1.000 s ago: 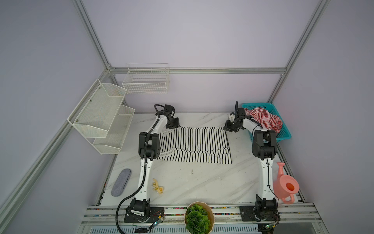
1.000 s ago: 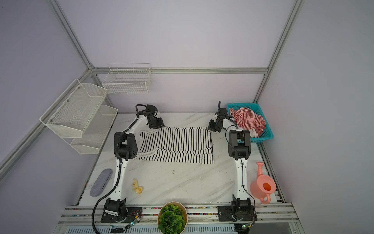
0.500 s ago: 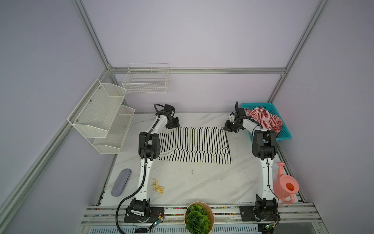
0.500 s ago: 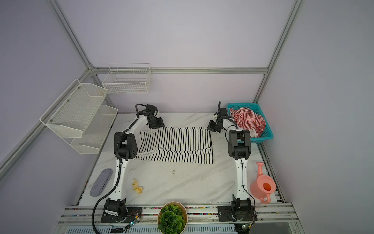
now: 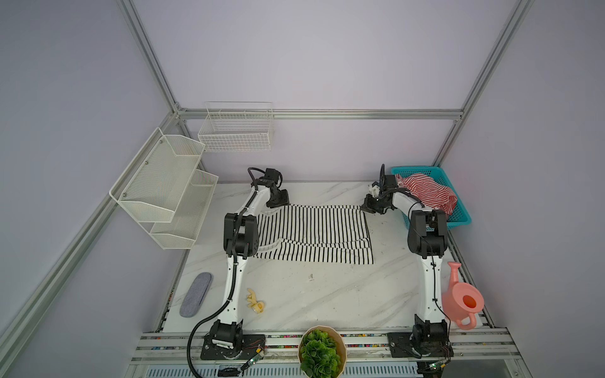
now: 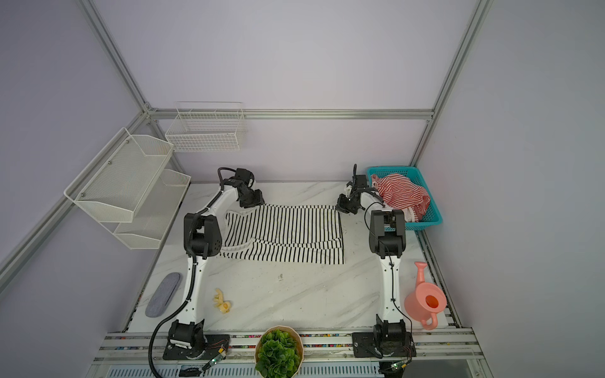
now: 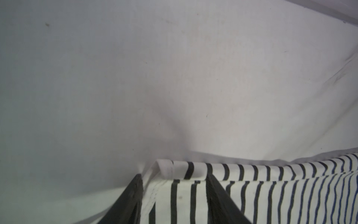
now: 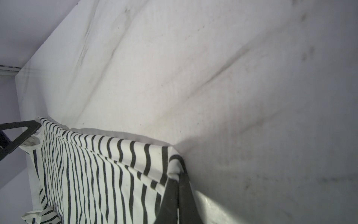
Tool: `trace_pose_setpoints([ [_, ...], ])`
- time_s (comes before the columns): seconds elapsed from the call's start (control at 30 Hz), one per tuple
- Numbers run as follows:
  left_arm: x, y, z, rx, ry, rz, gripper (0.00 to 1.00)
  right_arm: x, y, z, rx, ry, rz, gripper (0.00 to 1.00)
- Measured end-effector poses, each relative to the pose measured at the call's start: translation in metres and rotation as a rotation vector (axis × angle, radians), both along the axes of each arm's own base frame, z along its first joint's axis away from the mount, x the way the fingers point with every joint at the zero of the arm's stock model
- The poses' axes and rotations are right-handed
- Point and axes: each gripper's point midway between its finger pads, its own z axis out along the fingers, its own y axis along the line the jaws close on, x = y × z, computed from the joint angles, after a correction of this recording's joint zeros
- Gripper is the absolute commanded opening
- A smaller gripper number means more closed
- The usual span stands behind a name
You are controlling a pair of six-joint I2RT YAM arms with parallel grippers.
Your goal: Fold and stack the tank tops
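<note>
The black-and-white tank top (image 5: pixel 314 234) (image 6: pixel 284 234) lies spread on the marble table, its near part doubled over. My left gripper (image 5: pixel 280 203) (image 7: pixel 173 175) sits at its far left corner, open, with the rolled strap edge lying loose between the fingers. At the far right corner my right gripper (image 5: pixel 365 208) (image 8: pixel 177 175) is shut on the black-and-white tank top, pinching a small bunch of cloth low over the table. The red-and-white tank top (image 5: pixel 425 193) (image 6: pixel 401 193) lies crumpled in the teal basket (image 5: pixel 458 216).
The teal basket stands just behind my right arm. A pink watering can (image 5: pixel 461 301) is at the front right and a potted plant (image 5: pixel 320 353) at the front edge. A yellow toy (image 5: pixel 255 302) and grey pad (image 5: pixel 195 294) lie front left. White mesh shelves (image 5: pixel 163 189) hang left.
My left gripper's jaws have spread apart and let go of the tank top's far left corner. The right gripper has stayed shut on its corner; neither arm has moved much.
</note>
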Motion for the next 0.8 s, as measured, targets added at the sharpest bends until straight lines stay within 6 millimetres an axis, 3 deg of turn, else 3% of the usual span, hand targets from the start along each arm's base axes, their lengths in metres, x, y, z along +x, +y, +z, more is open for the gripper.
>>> trace_pose_setpoints([
  [0.17, 0.0012, 0.0062, -0.0004, 0.015, -0.002, 0.014, 0.52, 0.0000, 0.0006, -0.0006, 0.002, -0.004, 0.004, 0.00],
  [0.8, 0.0010, 0.0044, 0.0001, -0.009, 0.004, 0.025, 0.32, -0.0003, 0.0009, -0.0021, 0.009, -0.007, 0.010, 0.00],
])
